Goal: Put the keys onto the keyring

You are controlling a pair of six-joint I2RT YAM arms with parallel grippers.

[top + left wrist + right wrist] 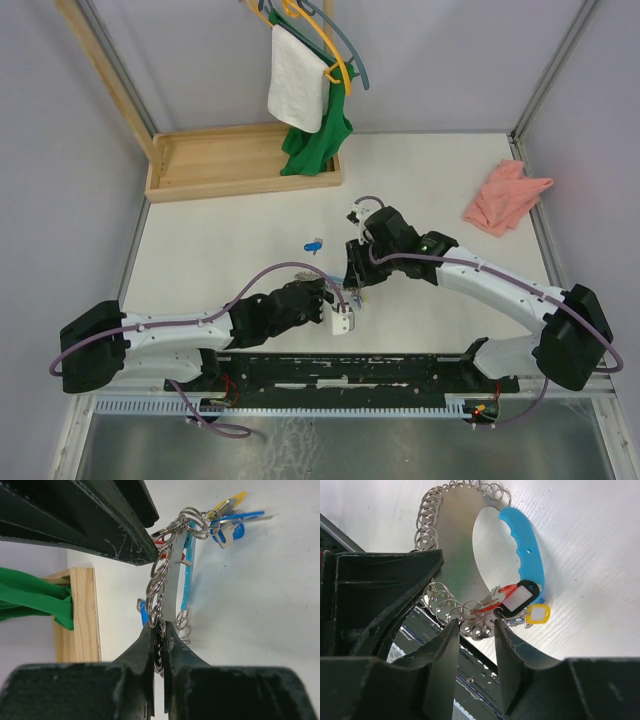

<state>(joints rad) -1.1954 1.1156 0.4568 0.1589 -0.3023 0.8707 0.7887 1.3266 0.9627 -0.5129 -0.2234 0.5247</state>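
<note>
- Black, scuffed hard-plastic fingers of the left pincer [159, 630] are pressed together on the keyring [460, 545], with its edge and a few wire loops pinched between their tips.
- Matching black fingers of the right pincer [476, 626] stand partly apart. A cluster of loops on the keyring's lower edge sits in the gap. I cannot tell whether the pads press on them.
- Flat brushed metal forms the keyring, a crescent-shaped plate. Small shiny split rings [427, 525] run along its outer edge, and a smooth blue plastic handle [526, 555] with finger grooves spans its open side.
- At the handle's lower end the red key [502, 592] lies against the rings, just beyond the right pincer's tips. Its head is a glossy red oval and its shank is thin metal. Whether it is threaded on a ring cannot be told.
- Touching the red key are a black-framed tag [520, 597] with a white label and a small yellow tag [538, 614].
- Apart from the keyring, the blue key [315, 244] lies flat on the white table [220, 250], a little toward the far side from both pincers.
- Bare matte surface stretches from there to a wooden tray [235, 165] at the far left edge, where a green garment [320, 140] and a white towel [297, 85] hang over it.
- Crumpled pink cloth [505, 198] lies by the far right edge, well apart from the pincers.
- Both pincers meet near the table's near edge.
</note>
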